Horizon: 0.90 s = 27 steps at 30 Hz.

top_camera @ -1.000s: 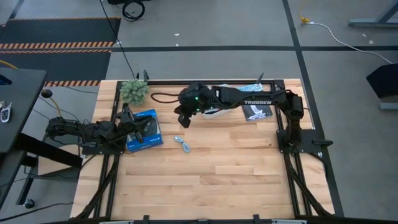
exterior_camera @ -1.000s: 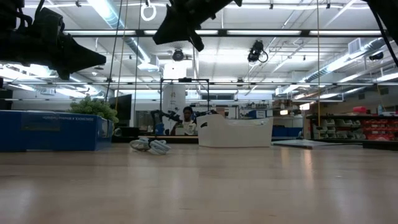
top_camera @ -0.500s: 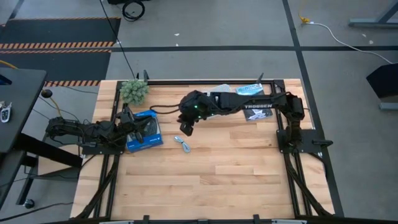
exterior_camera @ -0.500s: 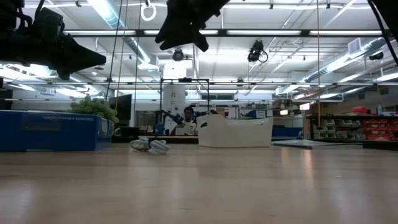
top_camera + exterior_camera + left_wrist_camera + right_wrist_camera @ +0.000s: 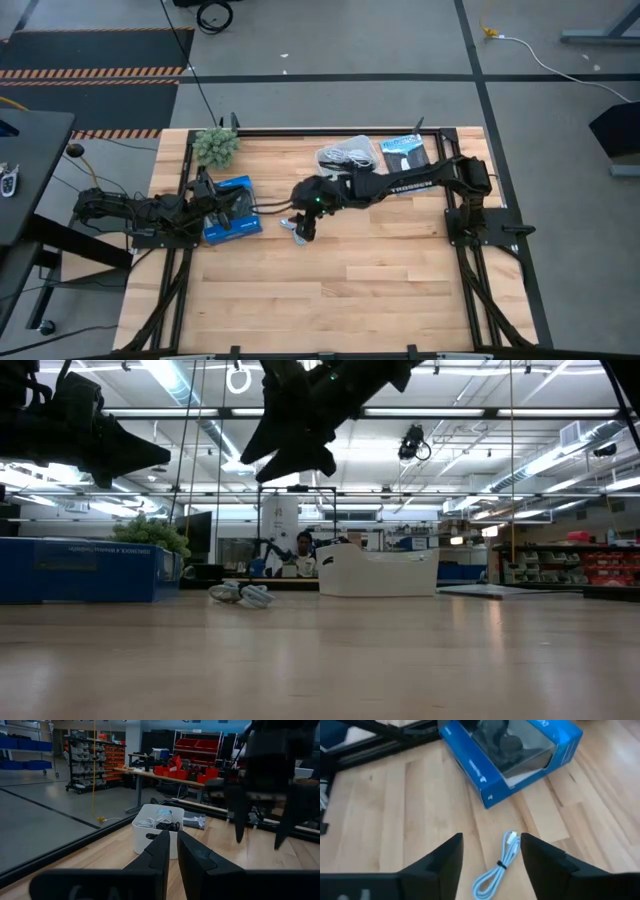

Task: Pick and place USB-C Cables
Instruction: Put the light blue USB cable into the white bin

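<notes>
A white USB-C cable bundle [image 5: 496, 866] lies flat on the wood, just near the blue box [image 5: 510, 755]. My right gripper [image 5: 491, 840] hangs open above the bundle, one finger on each side, touching nothing. In the high view the right gripper [image 5: 303, 226] covers most of the white cable [image 5: 287, 224]. The low view shows the white cable [image 5: 240, 593] on the table and the right gripper [image 5: 290, 450] high over it. More bundled cords, dark and pale, lie in the white tray [image 5: 347, 156]. My left gripper [image 5: 172, 847] waits shut over the blue box [image 5: 232, 208].
The white tray [image 5: 155, 827] stands toward the table's far edge, with a flat black-and-blue packet [image 5: 405, 155] on its right. A green plant [image 5: 215, 146] sits at the far left corner. Bare wood [image 5: 350, 290] spreads across the near half. A person [image 5: 302, 550] sits in the room beyond.
My right gripper has swung from left of the white tray toward the table's near side, and has come down over the white cable. The tray, hidden under the arm before, now shows. The cable, the blue box and my left arm have kept still.
</notes>
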Tool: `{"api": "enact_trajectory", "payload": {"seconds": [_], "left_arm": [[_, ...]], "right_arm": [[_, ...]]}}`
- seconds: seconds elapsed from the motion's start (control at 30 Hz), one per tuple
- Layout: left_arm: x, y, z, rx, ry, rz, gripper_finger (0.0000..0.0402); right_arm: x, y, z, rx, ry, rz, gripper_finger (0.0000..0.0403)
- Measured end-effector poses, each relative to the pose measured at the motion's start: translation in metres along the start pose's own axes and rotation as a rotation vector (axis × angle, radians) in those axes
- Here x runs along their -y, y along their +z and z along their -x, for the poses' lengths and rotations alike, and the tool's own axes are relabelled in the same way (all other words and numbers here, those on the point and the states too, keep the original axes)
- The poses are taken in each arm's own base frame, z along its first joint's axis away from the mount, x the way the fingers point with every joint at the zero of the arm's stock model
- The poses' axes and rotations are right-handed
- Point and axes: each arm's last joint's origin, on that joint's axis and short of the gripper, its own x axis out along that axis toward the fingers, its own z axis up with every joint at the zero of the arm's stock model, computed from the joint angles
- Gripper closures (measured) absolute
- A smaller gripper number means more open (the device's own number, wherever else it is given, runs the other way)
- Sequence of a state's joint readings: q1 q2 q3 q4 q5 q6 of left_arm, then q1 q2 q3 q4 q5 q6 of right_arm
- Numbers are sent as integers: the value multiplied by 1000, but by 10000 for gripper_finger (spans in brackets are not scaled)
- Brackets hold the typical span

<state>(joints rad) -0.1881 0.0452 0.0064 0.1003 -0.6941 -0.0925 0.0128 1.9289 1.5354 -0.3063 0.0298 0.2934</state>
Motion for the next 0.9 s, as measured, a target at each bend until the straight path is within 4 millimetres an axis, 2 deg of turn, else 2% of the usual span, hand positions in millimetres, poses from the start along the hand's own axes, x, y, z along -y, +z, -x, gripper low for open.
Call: {"api": "enact_trajectory", "payload": {"seconds": [0.17, 0.43, 0.53, 0.63, 0.9], "left_arm": [[0, 0, 0, 0, 0, 0, 358], [0, 0, 0, 0, 0, 0, 358], [0, 0, 0, 0, 0, 0, 358], [0, 0, 0, 0, 0, -1, 358], [0, 0, 0, 0, 0, 0, 358]], "right_arm": [[-1, -18, -11, 34, -23, 9, 151], [9, -42, -24, 223, -97, -18, 82], [10, -44, -25, 234, -138, -2, 74], [11, -47, -34, 247, -148, 22, 74], [6, -75, -74, 225, -59, 29, 77]]}}
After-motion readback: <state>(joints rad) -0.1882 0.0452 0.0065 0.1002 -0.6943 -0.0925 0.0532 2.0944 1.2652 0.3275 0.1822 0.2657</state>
